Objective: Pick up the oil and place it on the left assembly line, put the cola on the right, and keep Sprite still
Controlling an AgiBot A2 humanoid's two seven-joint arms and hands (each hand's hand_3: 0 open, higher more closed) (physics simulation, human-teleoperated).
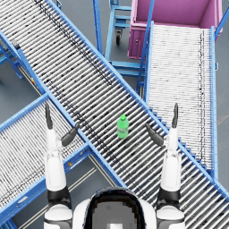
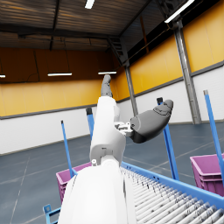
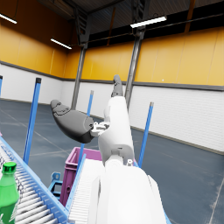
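You had your left hand point(image 1: 57, 132) and right hand point(image 1: 166, 133) released, empty, flanking the Sprite point(image 1: 123, 126) on the conveyor point(image 1: 80, 76).

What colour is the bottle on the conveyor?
The bottle is green; head view shows it best.

Magenta bin point(image 1: 137, 41) far right; grey floor point(image 1: 13, 89) beneath.

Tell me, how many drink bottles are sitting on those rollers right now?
1: a green bottle standing upright on the middle roller conveyor, just ahead of the robot. No other bottle shows in any view, though one could lie beyond the picture edges.
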